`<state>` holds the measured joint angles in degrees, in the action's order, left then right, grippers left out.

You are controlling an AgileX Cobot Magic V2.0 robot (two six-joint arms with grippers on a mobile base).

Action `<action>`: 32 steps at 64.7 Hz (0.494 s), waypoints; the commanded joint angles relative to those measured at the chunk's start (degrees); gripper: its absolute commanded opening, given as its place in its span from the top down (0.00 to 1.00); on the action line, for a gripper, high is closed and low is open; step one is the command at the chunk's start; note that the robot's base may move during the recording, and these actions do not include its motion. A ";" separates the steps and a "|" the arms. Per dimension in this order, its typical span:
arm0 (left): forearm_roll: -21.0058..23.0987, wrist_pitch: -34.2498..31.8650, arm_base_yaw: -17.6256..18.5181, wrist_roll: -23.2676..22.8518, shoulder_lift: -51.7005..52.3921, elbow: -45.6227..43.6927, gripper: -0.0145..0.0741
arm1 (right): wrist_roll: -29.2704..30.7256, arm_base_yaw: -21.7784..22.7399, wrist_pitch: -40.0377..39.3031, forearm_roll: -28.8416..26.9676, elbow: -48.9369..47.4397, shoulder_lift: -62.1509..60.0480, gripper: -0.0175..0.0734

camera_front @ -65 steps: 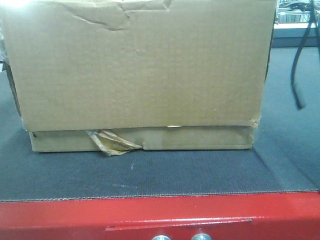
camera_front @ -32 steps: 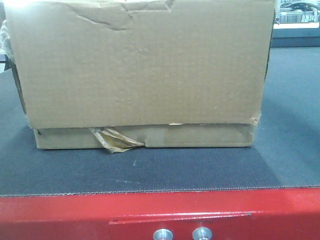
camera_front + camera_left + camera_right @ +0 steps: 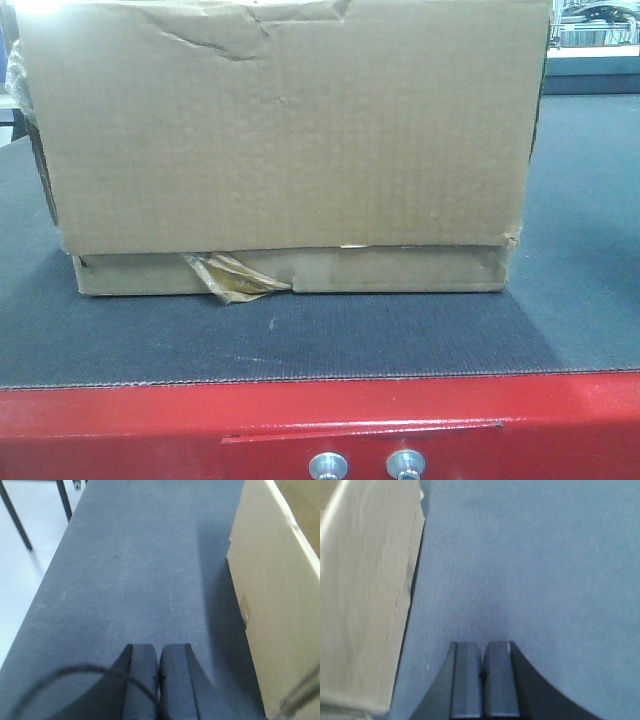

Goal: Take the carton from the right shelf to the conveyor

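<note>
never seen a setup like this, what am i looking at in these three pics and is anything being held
This is a two-armed robot on a mobile base, with three cameras. The front-facing view looks straight at a brown carton sitting on a dark grey conveyor belt with a red frame; a ragged strip of tape hangs at the carton's lower edge.

The other two views come from cameras on the wrists, looking down past each gripper. The left gripper hangs over bare belt with the carton on its right. The right gripper hangs over bare belt with the carton on its left. Both sets of jaws are shut with nothing between them, so nothing is held.
</note>
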<state>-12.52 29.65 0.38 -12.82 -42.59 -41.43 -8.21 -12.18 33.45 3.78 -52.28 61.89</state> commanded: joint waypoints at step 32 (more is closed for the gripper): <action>0.36 -8.15 -0.23 0.21 28.57 18.89 0.83 | 1.40 0.17 -15.66 0.54 29.59 -38.34 0.89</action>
<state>-12.30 23.09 0.35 -12.82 -16.38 -22.75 -7.99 -12.18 19.14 3.78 -23.90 29.51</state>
